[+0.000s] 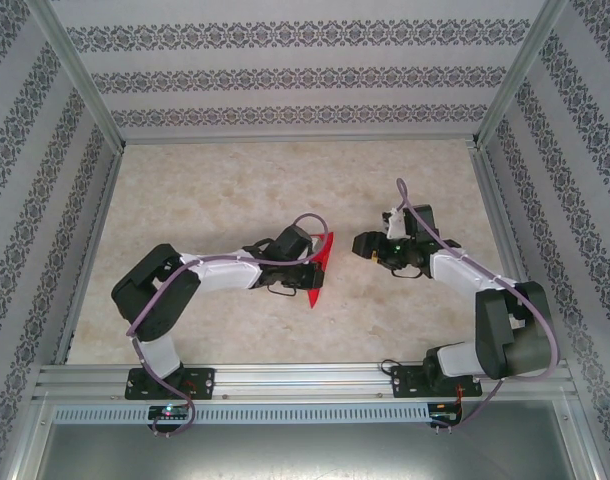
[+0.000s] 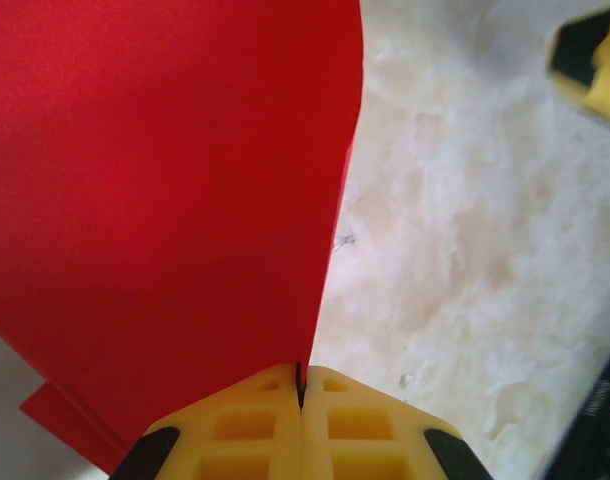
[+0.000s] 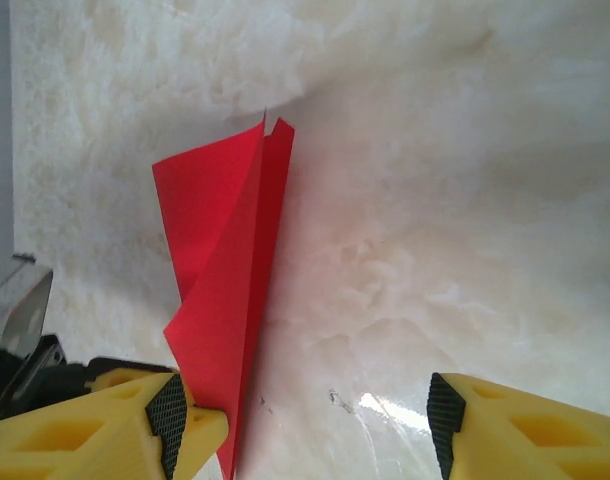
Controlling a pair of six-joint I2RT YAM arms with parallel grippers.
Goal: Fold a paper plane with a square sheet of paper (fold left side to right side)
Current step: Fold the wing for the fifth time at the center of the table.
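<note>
The left gripper [image 2: 300, 388] is shut tight on the paper [image 2: 165, 200]. Its two yellow fingers meet with only the thin red edge pinched between them, and the sheet fans out from that pinch up and to the left in the left wrist view. From above, the left gripper [image 1: 311, 270] holds the paper [image 1: 325, 258] near the middle of the table [image 1: 225, 190]. The paper is a narrow pointed shape whose long axis runs roughly from the near side to the far side, leaning a little to the right at the far end.

The right gripper [image 1: 363, 246] has its jaws wide apart with nothing between them, and it faces the paper from the right, just beside it.

In the right wrist view the gap of the right gripper [image 3: 305, 392] frames bare table [image 3: 455, 220]. The paper [image 3: 230, 280] stands on edge off to the left of that gap, close against the finger on that side, and I cannot tell whether it touches. Its layers part slightly at the far tip.

So the left arm has the paper. For the right jaws to take a layer, they would probably have to shift towards that left-hand finger's side, across the paper's long axis.
</note>
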